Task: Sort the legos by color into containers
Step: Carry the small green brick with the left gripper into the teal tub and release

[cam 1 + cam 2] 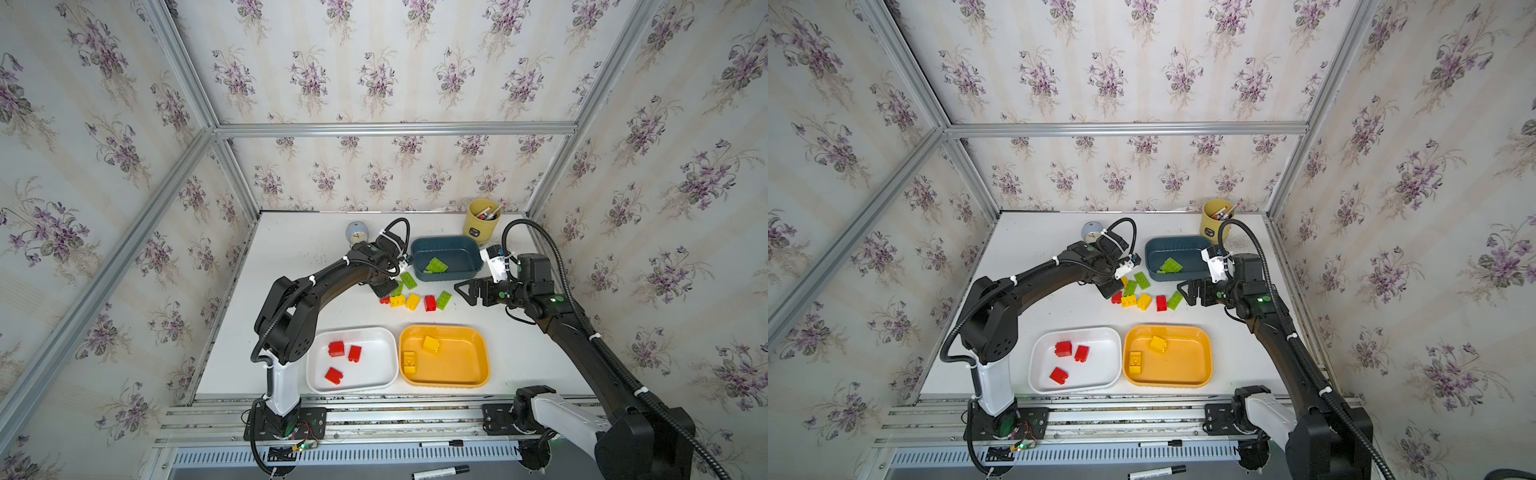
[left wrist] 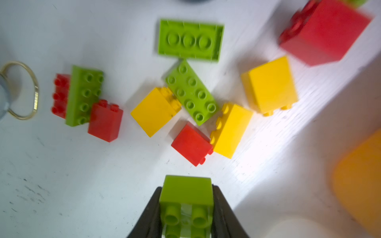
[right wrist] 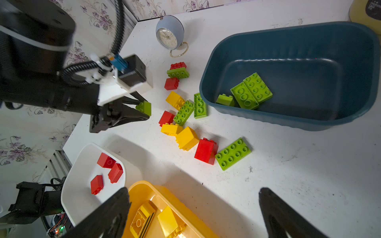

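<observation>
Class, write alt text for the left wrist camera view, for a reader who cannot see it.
The left gripper pinches a small green brick. Beyond it, loose red, yellow and green bricks lie scattered on a white table.

The green brick [image 2: 186,192] in the left pincer [image 2: 187,188] runs off the left wrist view's edge, and beyond the pincer a red brick [image 2: 323,31] and the yellow tray [image 2: 360,181] are blurred and cropped.

Blue-grey alarm clock [image 1: 356,233] on the white table [image 1: 291,249], near and beyond the left gripper [image 3: 144,108]; yellow pen cup [image 1: 481,222] beyond the right gripper [image 1: 465,294]; black markers [image 1: 441,444] well in front of both.
</observation>
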`<control>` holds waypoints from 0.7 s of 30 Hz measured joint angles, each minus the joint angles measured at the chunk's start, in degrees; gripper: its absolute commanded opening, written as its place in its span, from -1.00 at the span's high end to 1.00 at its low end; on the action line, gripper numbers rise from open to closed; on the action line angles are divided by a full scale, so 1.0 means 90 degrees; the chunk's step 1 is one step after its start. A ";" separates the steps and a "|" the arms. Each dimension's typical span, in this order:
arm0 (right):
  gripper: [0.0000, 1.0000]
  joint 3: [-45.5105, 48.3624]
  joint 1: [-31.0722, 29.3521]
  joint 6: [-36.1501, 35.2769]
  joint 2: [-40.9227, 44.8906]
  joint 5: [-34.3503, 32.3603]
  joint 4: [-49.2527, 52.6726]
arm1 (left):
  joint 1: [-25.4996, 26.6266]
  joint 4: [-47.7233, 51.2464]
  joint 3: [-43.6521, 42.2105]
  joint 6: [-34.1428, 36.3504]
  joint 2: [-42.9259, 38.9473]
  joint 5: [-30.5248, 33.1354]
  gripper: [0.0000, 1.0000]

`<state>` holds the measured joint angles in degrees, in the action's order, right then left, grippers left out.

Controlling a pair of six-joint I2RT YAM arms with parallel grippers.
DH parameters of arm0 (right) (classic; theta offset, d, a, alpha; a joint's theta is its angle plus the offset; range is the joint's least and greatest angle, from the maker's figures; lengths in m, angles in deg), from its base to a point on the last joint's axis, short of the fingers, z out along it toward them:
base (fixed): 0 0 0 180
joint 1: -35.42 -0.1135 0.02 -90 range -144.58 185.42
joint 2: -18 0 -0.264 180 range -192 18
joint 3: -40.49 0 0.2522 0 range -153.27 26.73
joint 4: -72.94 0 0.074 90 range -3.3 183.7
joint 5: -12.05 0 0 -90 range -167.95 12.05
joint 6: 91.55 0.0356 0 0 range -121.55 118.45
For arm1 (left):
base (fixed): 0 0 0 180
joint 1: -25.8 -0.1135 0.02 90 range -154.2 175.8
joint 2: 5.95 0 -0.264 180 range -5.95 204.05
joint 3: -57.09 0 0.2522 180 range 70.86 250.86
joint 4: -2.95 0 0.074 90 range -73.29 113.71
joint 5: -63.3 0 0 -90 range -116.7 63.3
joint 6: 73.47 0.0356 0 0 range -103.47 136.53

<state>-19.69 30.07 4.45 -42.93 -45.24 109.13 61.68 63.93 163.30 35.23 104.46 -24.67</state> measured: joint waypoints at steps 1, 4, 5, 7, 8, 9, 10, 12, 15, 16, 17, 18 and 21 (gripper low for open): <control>-1.00 0.0000 0.0000 0.0002 -0.0005 0.0000 -0.0012 | 0.0000 0.0041 0.0206 -0.0131 -0.0012 -0.0124 0.33; -1.00 0.0000 0.0000 0.0073 -0.0029 0.0000 -0.0075 | 0.0000 0.0158 0.0840 -0.0580 0.0090 -0.0505 0.34; -1.00 0.0000 0.0000 0.0073 -0.0032 -0.0005 -0.0095 | 0.0000 0.0182 0.1107 -0.0777 0.0197 -0.0644 0.34; -1.00 -0.0002 0.0000 0.0078 -0.0032 -0.0049 -0.0114 | 0.0000 0.0192 0.1610 -0.1141 0.0461 -0.0879 0.35; -1.00 -0.0002 0.0000 0.0126 -0.0022 -0.0107 -0.0131 | 0.0002 0.0199 0.1923 -0.1353 0.0648 -0.0991 0.35; -1.00 -0.0002 0.0000 0.0146 -0.0007 -0.0185 -0.0141 | 0.0007 0.0192 0.2205 -0.1540 0.0821 -0.1069 0.35; -1.00 -0.0002 0.0000 0.0146 0.0029 -0.0282 -0.0151 | 0.0017 0.0175 0.2494 -0.1744 0.1010 -0.1141 0.35; -1.00 -0.0002 0.0002 0.0146 0.0092 -0.0454 -0.0160 | 0.0041 0.0134 0.3007 -0.2118 0.1362 -0.1270 0.35; -1.00 -0.0005 0.0007 0.0141 0.0134 -0.0692 -0.0168 | 0.0102 0.0012 0.3704 -0.2616 0.1926 -0.1367 0.36; -1.00 -0.0012 0.0012 0.0141 0.0138 -0.0736 -0.0165 | 0.0104 -0.0039 0.3905 -0.2761 0.2113 -0.1382 0.37; -1.00 -0.0044 0.0012 0.0138 0.0143 -0.0797 -0.0141 | 0.0124 -0.0068 0.4078 -0.2905 0.2288 -0.1392 0.37; -1.00 -0.0049 0.0012 0.0131 0.0146 -0.0831 -0.0175 | 0.0136 -0.0100 0.4194 -0.3026 0.2424 -0.1394 0.37; -1.00 -0.0049 0.0012 0.0114 0.0146 -0.0891 -0.0187 | 0.0143 -0.0236 0.4337 -0.3371 0.2722 -0.1316 0.36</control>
<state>-20.12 30.18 5.47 -41.62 -53.26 107.45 62.97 61.81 202.34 4.89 128.96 -36.52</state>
